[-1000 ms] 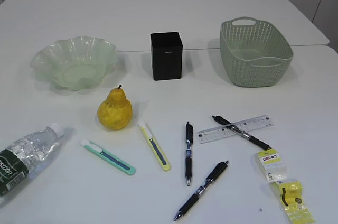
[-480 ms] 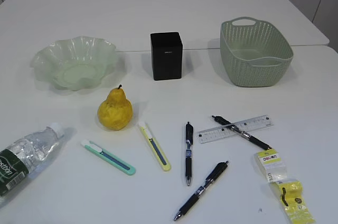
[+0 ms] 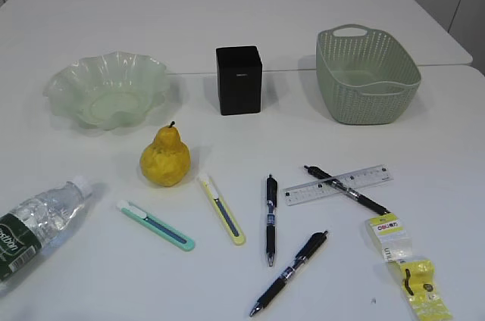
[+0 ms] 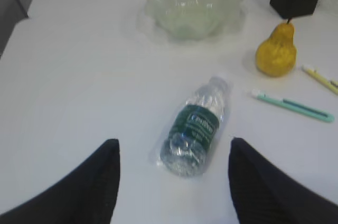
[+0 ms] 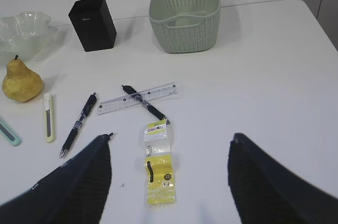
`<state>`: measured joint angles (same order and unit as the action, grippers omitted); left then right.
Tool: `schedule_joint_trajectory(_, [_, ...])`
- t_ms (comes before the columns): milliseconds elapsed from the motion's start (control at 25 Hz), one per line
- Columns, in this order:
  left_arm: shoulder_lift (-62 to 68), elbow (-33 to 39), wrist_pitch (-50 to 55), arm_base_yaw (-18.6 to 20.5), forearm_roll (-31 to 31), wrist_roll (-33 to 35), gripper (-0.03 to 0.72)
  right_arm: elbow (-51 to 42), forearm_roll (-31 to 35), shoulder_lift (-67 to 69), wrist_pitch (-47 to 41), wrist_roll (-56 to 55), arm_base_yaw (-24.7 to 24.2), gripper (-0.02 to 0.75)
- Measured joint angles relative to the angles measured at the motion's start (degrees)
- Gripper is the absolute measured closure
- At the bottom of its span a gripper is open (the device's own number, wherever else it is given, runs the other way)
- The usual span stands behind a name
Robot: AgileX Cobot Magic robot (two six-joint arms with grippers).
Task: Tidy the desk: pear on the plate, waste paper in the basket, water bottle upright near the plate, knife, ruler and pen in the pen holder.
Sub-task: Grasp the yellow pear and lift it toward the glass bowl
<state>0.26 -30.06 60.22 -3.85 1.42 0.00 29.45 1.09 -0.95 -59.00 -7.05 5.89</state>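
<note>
Nothing on the desk [image 3: 341, 3] is in its tidy spot yet, everything's just spread out on the white top. Pear [image 3: 164, 157] is standing on the table in front of the wavy green plate [image 3: 106, 88], near it but not on it. Water bottle [image 3: 36, 222] is lying on its side down at the near left corner, cap pointing roughly toward the plate, well apart from it. Black pen holder [image 3: 239, 79] sits at the back middle, and the green basket [image 3: 367, 75] is to its right with what looks like nothing inside. Two utility knives lie side by side-ish below the pear, the teal knife [image 3: 155, 225] on the left and the yellow knife [image 3: 222, 209] next to it. Three black pens: middle pen [image 3: 270, 219] lying nearly straight, lower pen [image 3: 289, 272] slanted near the front edge, and a third pen [image 3: 346, 190] lying right across the clear ruler [image 3: 338, 185], touching it. Waste paper [image 3: 402, 263] is a white and yellow wrapper strip at the front right, just below the ruler. Left gripper [image 4: 174, 182] hovers over the bottle with its jaws spread wide, holding nothing. Right gripper [image 5: 169, 182] hangs above the wrapper, jaws also wide apart and empty. Neither arm shows up in the exterior view.
</note>
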Motion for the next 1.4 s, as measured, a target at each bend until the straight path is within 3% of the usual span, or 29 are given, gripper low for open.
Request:
schedule_joint_trajectory(240, [0.00, -0.21, -8.59, 0.00, -0.11, 0.00, 0.233, 0.00, 0.00, 0.00, 1.58, 0.12, 0.00, 0.197])
schedule_joint_trajectory(560, [1.00, -0.21, -11.83, 0.00, -2.04, 0.00, 0.233, 0.00, 0.00, 3.51, 6.76, 3.34, 0.00, 0.197])
schedule_joint_trajectory(920, [10.77, -0.62, -13.30, 0.00, -6.40, 0.65, 0.233, 3.74, 0.00, 13.19, 11.45, 7.73, 0.00, 0.197])
schedule_joint_trajectory(1160, [16.51, -5.03, -13.42, 0.00, -7.30, 2.72, 0.234, 4.00, 0.00, 17.28, 14.99, 9.47, 0.00, 0.197])
schedule_joint_trajectory(1400, [24.68, -8.24, -15.92, -2.73, -7.68, 3.60, 0.234, 5.35, -0.12, 24.73, 15.93, 11.40, 0.00, 0.197])
